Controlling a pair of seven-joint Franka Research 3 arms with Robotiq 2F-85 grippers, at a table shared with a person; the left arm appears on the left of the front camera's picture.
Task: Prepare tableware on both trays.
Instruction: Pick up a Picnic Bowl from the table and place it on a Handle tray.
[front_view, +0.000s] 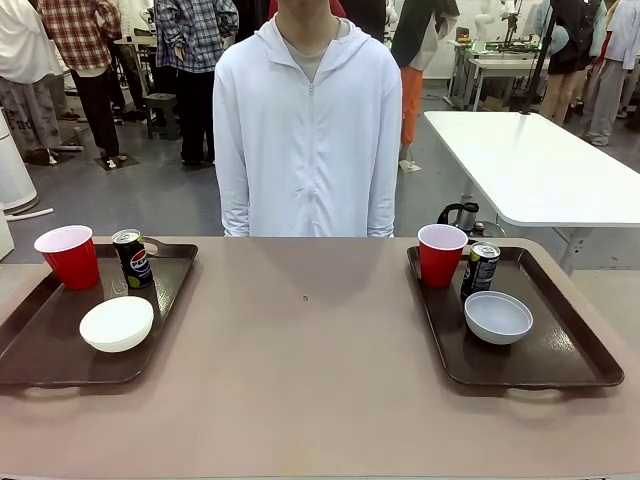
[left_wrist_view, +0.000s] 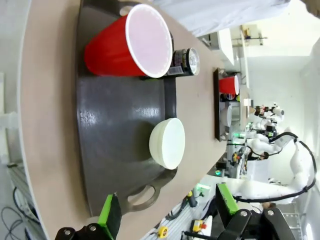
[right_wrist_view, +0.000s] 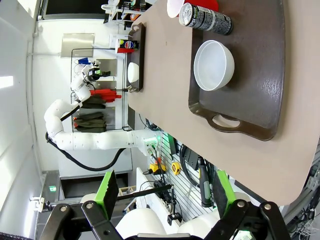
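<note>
Left tray (front_view: 35, 345): holds 1 red cup (front_view: 69, 256) far left, 1 soda can (front_view: 132, 258) just right of it, 1 bowl (front_view: 117, 323) nearer.
Right tray (front_view: 570, 350): 1 red cup (front_view: 441, 254), 1 can (front_view: 481, 268), 1 empty bowl (front_view: 498, 317).
Left gripper (left_wrist_view: 167, 210): fingers spread, holding nothing.
Right gripper (right_wrist_view: 165, 192): fingers apart, empty.

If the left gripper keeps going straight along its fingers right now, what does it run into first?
Probably the near handle end of the left tray: the open left gripper points at it, with the whitish bowl just beyond. Depth is hard to judge.
</note>
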